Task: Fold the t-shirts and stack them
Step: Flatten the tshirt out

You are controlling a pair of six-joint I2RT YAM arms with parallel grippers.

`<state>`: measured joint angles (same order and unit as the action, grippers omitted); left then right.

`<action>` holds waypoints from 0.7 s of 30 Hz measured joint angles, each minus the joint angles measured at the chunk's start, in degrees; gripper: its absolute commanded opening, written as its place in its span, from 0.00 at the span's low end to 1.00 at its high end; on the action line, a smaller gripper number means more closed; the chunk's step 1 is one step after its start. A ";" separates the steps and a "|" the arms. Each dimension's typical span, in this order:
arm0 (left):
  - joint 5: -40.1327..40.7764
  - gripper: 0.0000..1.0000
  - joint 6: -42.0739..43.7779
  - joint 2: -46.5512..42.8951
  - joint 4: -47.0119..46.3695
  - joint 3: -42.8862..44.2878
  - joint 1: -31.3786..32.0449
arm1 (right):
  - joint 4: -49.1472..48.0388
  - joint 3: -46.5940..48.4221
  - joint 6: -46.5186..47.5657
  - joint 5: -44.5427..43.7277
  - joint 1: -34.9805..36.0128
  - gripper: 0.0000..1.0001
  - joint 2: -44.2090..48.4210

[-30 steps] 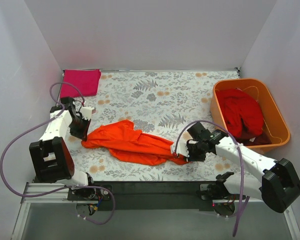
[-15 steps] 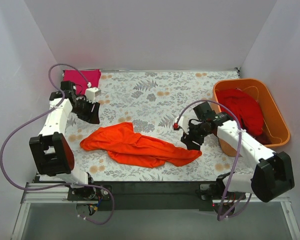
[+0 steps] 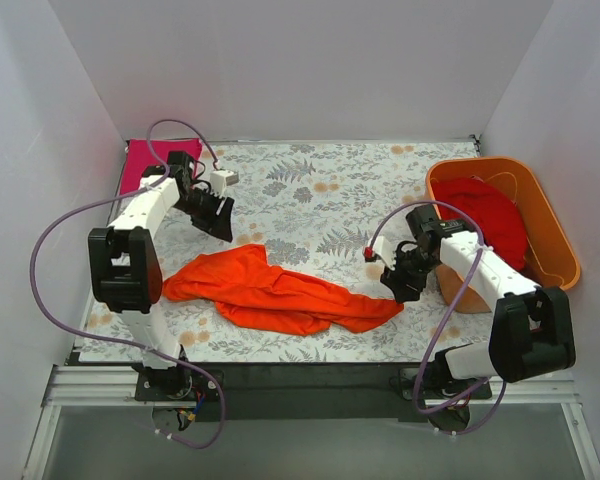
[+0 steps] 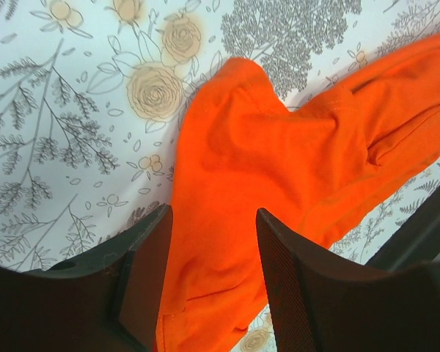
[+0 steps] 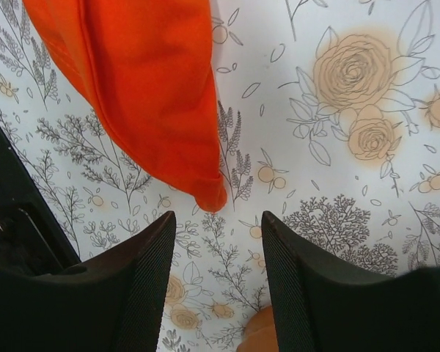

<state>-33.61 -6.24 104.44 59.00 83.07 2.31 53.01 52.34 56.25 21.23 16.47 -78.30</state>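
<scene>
Cloth of the orange t-shirt (image 3: 270, 290) lies in a rumpled band on the desk (image 3: 310, 190), stretched between the two arms, and neither arm holds it. The left gripper (image 3: 222, 220) hangs above and just beyond the shirt's wider end. Its wrist view shows the fingers (image 4: 143, 271) apart, with a rounded corner of orange fabric under the gap and nothing pinched. The right gripper (image 3: 405, 285) hovers at the opposite end with its fingers (image 5: 150, 279) likewise spread. The shirt's narrow pointed tip lies just ahead of them on the flowered surface. I read this as a set-up for spreading: with one gripper over each end, a drop and a pinch at both could pull the band flat before any fold.

Room is uneven. Beyond the left gripper, in the far corner, the magenta t-shirt (image 3: 135, 170) lies folded flat, partly hidden by that arm; it looks like the start of the stack. On the outer side of the right gripper stands the orange tub (image 3: 560, 250), close against that forearm, with the red t-shirt (image 3: 485, 225) heaped inside, so a swing that way is cramped. Bare desk opens widely on the far side between the grippers. On the near side the shirt's edge runs close to the desk's edge, so spreading away from the bases seems safer.
</scene>
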 measured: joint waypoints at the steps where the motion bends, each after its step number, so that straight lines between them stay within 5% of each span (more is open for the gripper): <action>1: -0.07 0.49 -0.20 0.24 -0.07 0.57 0.09 | 0.02 -0.55 1.11 -0.09 -0.37 0.55 0.04; 21: -0.24 0.47 -1.95 10.56 -1.62 11.21 3.52 | -9.68 -10.88 6.51 -3.32 -1.09 0.46 0.24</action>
<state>-33.85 -8.19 115.00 57.39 94.28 5.82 43.33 41.45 62.76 17.91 15.38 -78.06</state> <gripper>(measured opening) 0.476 0.446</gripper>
